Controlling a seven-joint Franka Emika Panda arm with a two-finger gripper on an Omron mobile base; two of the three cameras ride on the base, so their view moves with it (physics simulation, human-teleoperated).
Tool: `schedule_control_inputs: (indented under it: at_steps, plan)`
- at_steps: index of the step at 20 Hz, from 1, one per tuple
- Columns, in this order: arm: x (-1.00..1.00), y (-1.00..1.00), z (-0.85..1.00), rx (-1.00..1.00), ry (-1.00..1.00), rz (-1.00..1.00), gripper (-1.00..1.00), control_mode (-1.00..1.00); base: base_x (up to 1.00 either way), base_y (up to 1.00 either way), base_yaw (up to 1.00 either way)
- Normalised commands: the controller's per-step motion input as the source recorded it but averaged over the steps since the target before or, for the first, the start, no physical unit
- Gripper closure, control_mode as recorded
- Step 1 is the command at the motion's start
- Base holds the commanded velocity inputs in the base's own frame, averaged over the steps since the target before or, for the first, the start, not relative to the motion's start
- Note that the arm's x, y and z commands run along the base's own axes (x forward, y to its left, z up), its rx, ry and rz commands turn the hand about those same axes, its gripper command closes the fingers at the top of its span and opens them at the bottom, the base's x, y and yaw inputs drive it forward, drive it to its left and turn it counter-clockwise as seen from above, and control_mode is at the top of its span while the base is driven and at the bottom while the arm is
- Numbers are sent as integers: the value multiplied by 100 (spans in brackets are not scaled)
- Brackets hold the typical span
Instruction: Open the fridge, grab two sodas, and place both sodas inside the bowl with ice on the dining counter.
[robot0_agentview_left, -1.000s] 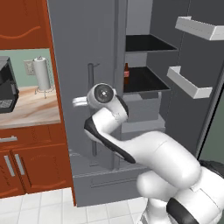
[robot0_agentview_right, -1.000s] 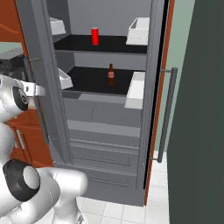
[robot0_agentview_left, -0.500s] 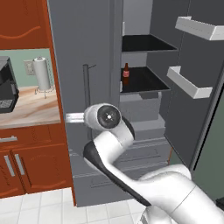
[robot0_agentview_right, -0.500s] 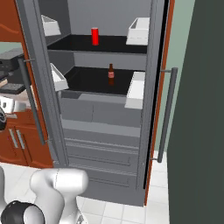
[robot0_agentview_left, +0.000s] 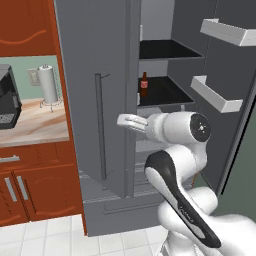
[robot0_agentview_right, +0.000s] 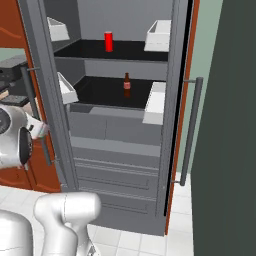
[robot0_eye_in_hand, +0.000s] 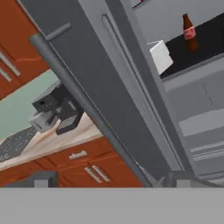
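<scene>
The grey fridge (robot0_agentview_right: 120, 135) stands with both doors swung open. One red soda (robot0_agentview_right: 108, 41) stands on its upper shelf. My gripper (robot0_agentview_left: 124, 120) is open, at mid-height beside the left door's edge, just right of the long bar handle (robot0_agentview_left: 100, 125). In the hand view that handle (robot0_eye_in_hand: 87, 107) runs diagonally down toward the space between my spread fingertips (robot0_eye_in_hand: 41, 179), and my gripper (robot0_eye_in_hand: 113, 180) grips nothing. The bowl and the dining counter are out of view.
A brown bottle (robot0_agentview_right: 127, 86) stands on the lower shelf, with white door bins (robot0_agentview_left: 217, 95) on the right door. Left of the fridge are red-brown cabinets (robot0_agentview_left: 30, 185), a coffee machine (robot0_agentview_left: 7, 102) and a paper towel roll (robot0_agentview_left: 48, 85).
The jaws have opened and let go of the left door's handle. The hand has drawn back to the right of it while the elbow swung right. The door stays open.
</scene>
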Motion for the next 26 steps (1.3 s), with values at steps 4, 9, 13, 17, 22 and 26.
schedule_control_inputs:
  at_steps: [4,9,13,17,22,26]
  plan:
    - [39,-83,13,23,15,0,-100,-100,0,0,0]
    - [97,-47,0,16,15,0,-100,-100,0,0,0]
    - [73,-35,3,16,3,0,-100,-100,0,0,0]
    - [58,-23,11,19,1,2,-100,-100,0,0,0]
    - [56,-2,7,18,5,6,-100,-100,0,0,0]
    - [66,1,0,14,20,15,-100,-100,0,0,0]
